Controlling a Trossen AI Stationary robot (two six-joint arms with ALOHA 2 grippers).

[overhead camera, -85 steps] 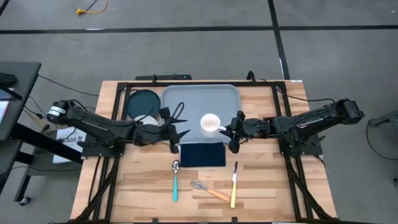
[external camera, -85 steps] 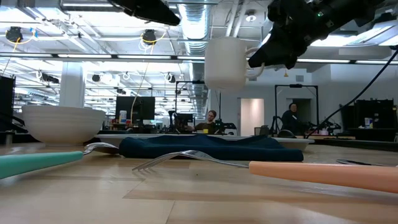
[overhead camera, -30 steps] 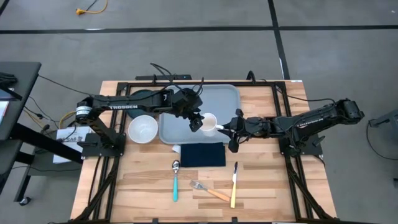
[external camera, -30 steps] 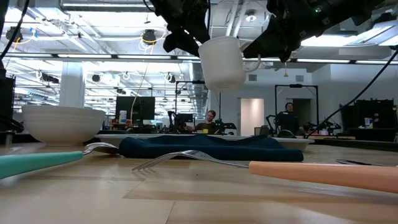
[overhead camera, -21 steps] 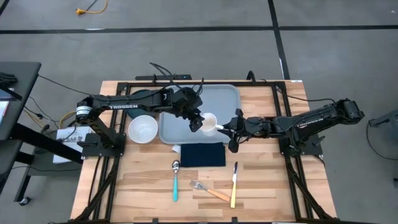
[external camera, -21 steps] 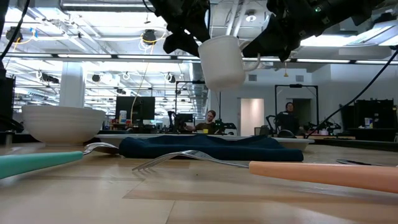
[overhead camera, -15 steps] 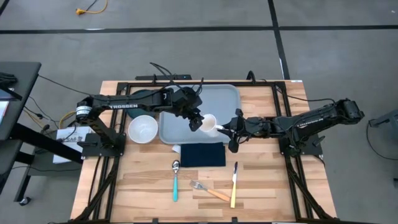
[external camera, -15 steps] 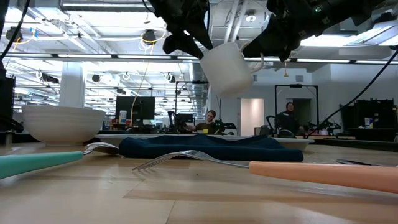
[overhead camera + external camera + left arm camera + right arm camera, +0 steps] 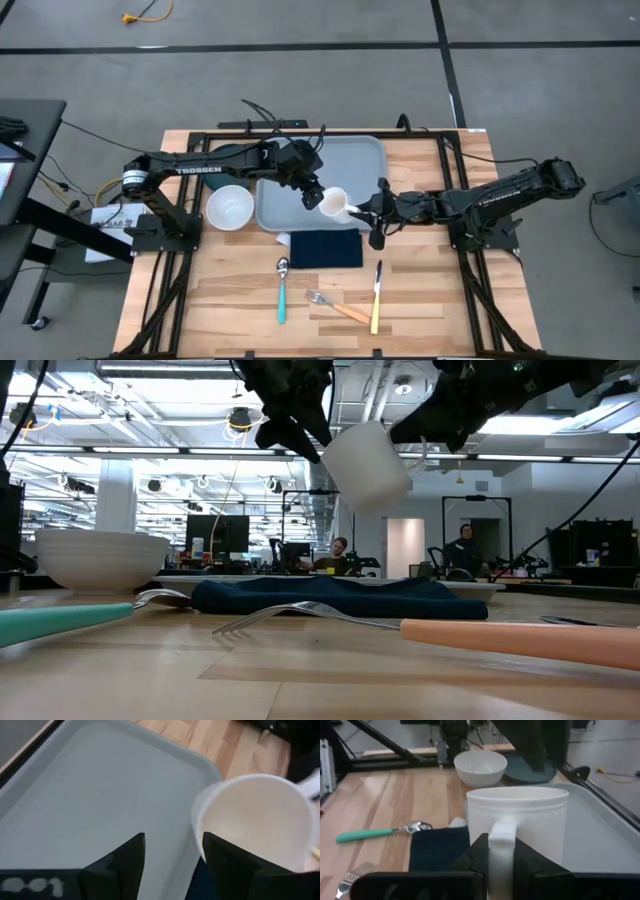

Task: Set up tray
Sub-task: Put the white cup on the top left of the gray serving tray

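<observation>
Progress looks slight, judged from how things lie on the light wooden desk (image 9: 420, 290). Going from the left, the white ceramic bowl (image 9: 229, 208) sits on bare wood just beside the large flat grey-blue plastic tray (image 9: 300, 165), and the round dark teal plate (image 9: 225, 152) lies at the far left corner, partly under the left arm; neither is on the tray. The tray itself lies at the far middle of the desk and carries nothing that I can see. Over its near middle the left pincer (image 9: 312, 196) has its fingers parted astride the rim of the white ceramic mug (image 9: 334, 203), one inside and one outside, not yet clamped. The mug hangs tilted in the air, carried by the right pincer (image 9: 368, 212), which is clenched on its handle. Nearer the front, the dark navy cloth napkin (image 9: 325, 248), teal-handled spoon (image 9: 282, 290), peach-handled fork (image 9: 337, 306) and yellow-handled knife (image 9: 376, 296) all lie on the wood. Nearly everything, I judge, is left to place.
</observation>
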